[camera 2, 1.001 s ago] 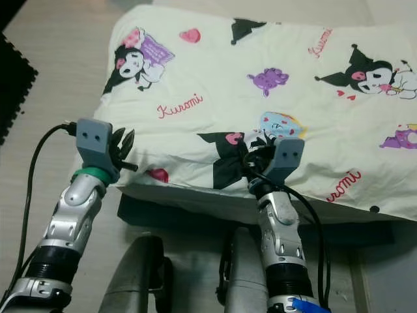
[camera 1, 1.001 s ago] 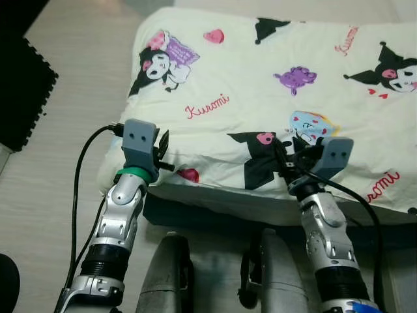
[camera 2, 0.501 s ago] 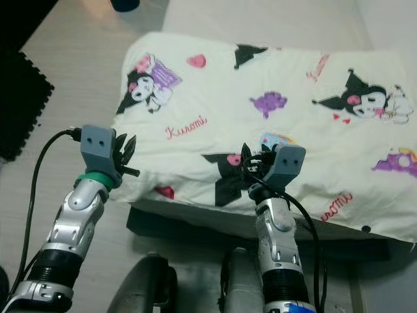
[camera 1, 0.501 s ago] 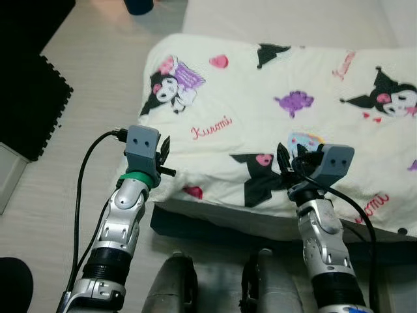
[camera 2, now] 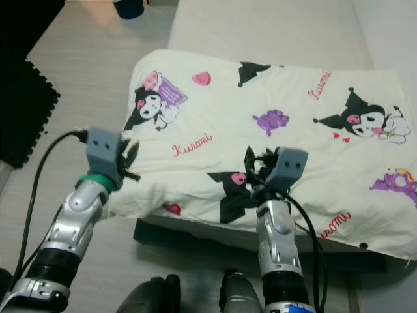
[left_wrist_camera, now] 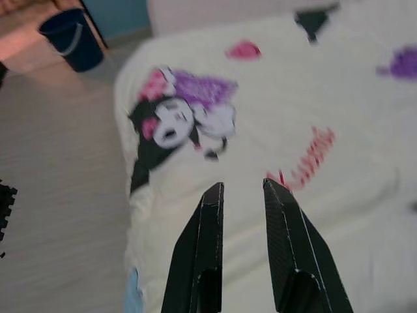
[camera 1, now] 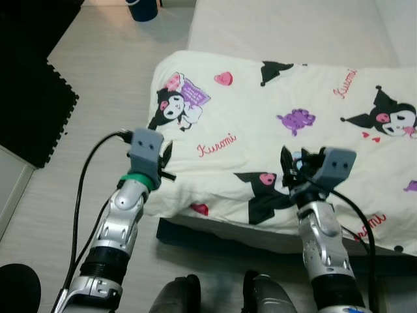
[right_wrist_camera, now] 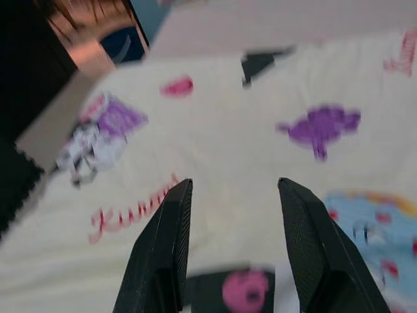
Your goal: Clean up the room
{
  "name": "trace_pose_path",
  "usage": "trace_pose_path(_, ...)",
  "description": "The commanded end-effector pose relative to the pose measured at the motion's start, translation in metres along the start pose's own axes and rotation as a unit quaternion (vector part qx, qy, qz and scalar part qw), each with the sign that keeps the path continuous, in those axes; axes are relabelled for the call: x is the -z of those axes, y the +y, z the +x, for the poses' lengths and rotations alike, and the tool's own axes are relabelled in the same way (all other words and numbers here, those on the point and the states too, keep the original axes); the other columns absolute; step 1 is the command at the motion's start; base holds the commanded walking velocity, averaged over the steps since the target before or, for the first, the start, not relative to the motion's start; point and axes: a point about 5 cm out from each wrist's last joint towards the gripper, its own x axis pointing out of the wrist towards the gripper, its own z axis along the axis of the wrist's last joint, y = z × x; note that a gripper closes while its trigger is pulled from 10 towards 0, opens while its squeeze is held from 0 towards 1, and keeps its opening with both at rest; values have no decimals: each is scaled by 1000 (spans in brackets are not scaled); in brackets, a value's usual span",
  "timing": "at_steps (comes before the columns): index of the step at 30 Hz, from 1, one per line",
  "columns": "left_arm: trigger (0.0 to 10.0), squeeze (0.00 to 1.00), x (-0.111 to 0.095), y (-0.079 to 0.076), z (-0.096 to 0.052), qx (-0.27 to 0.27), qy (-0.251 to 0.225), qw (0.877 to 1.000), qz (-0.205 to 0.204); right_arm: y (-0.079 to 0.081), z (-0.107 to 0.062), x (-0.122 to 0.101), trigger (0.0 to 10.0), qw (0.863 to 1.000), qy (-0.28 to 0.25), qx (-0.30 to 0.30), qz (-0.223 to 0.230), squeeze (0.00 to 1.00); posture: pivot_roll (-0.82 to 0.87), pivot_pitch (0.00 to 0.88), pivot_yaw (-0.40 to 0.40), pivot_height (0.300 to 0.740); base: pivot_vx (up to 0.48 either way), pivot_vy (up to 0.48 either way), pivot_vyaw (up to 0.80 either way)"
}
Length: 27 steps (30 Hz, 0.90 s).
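A cream blanket [camera 1: 273,98] printed with cartoon figures and red lettering lies spread over a low bed. My left gripper [camera 1: 164,156] hovers at the blanket's near left corner, its fingers [left_wrist_camera: 210,222] a small gap apart with nothing between them. My right gripper [camera 1: 287,164] hangs over the blanket's near edge beside a black and pink print. It stands open, with its fingers [right_wrist_camera: 171,222] wide apart over the cloth and nothing held.
A dark bed base [camera 1: 215,236] shows under the blanket's near edge, and a bare pale mattress [camera 1: 293,26] lies beyond. A dark blue bucket [camera 1: 143,8] stands on the wood floor at the far left. Black foam mats [camera 1: 32,98] lie to the left.
The camera has risen and pulled back, so more of the blanket and floor shows. Both grippers have risen at the blanket's near edge, still holding nothing.
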Motion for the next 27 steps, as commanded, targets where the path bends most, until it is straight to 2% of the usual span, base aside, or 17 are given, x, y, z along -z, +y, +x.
trace_pose_path(1, 10000, 0, 18, -4, -8, 9, 31, 999, 10, -1, -10, 18, 10000, 999, 37, 8, -4, 0, -5, 112, 138, 740, 0, 0, 0)
trace_pose_path(5, 10000, 0, 28, -8, -12, 1, 43, 999, 2, -4, -18, 30, 10000, 998, 57, 26, -5, 0, -5, 121, 143, 740, 0, 0, 0)
trace_pose_path(6, 10000, 0, 34, -13, -14, -1, 53, 998, -18, -9, -23, 39, 10000, 996, 74, 48, 13, 0, -3, 125, 143, 740, 0, 0, 0)
trace_pose_path(9, 10000, 0, 39, -17, -15, 2, 67, 997, -33, -11, -26, 43, 10000, 995, 81, 56, 21, 0, -3, 125, 143, 740, 0, 0, 0)
trace_pose_path(13, 10000, 0, 43, -21, -17, 8, 71, 997, -20, -9, -30, 48, 10000, 995, 92, 46, 17, 0, -4, 126, 143, 740, 0, 0, 0)
trace_pose_path(27, 10000, 0, 49, -25, -20, 2, 82, 996, -33, -4, -36, 56, 10000, 993, 109, 40, 21, 0, -1, 147, 140, 740, 0, 0, 0)
